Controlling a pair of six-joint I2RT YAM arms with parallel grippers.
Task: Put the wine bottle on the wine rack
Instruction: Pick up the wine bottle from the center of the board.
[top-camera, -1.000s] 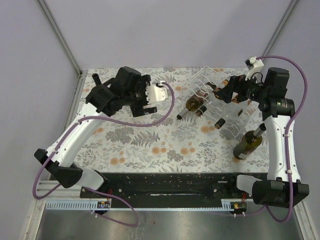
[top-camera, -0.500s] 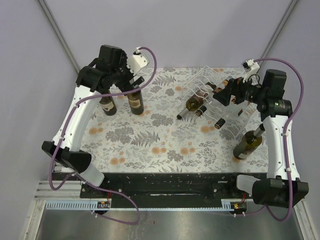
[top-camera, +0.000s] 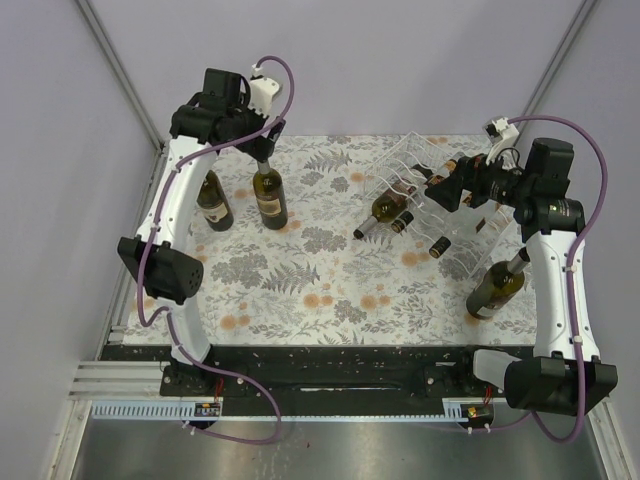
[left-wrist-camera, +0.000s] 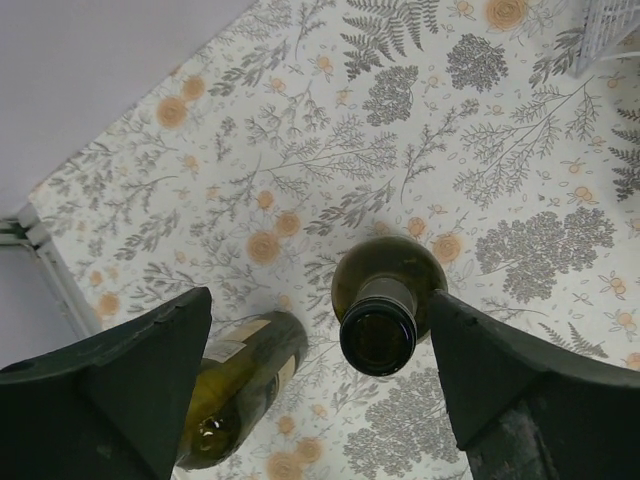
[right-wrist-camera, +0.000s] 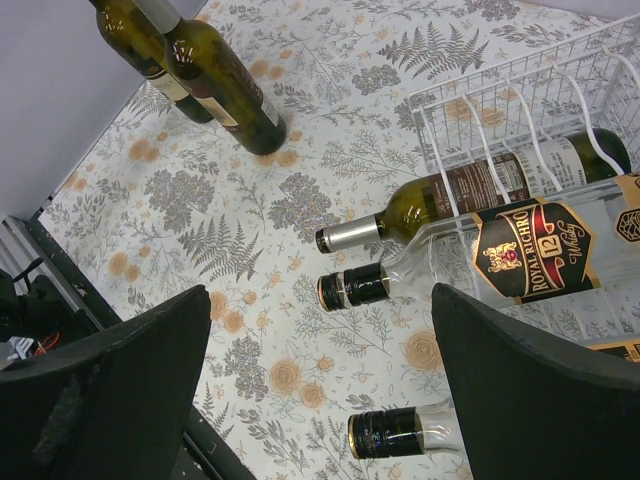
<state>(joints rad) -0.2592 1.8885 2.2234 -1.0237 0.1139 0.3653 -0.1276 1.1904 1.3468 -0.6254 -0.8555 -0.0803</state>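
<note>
Table (top-camera: 300, 290) first: floral cloth spread right across it. The wine rack (top-camera: 405, 155) stands at the far right, clear curved ribs in rows. My left arm (top-camera: 180, 210) rears up high over the far left corner, and my right arm (top-camera: 560, 290) reaches in over the rack.

Now the bottles. The wine bottle (top-camera: 268, 195) stands upright on the cloth at the far left, well apart from the rack and not in any cradle. A second dark bottle (top-camera: 213, 205) stands upright just to its left. A dark green bottle (top-camera: 495, 290) stands on the near side of the rack, beside my right arm. In the rack lie a green bottle (right-wrist-camera: 400, 215) with a silver cap and a clear whisky bottle (right-wrist-camera: 520, 255) with a black cap, necks pointing out over the cloth. Another black-capped neck (right-wrist-camera: 400, 432) pokes out lower down.

My left claw (left-wrist-camera: 318, 298) hangs straight above the wine bottle, jaws spread wide. The bottle's mouth shows between my fingers (left-wrist-camera: 130, 370) with cloth visible on both sides, so I'm gripping nothing. My right claw (right-wrist-camera: 320, 295) gapes wide too, hovering over the rack's front edge and holding nothing.
</note>
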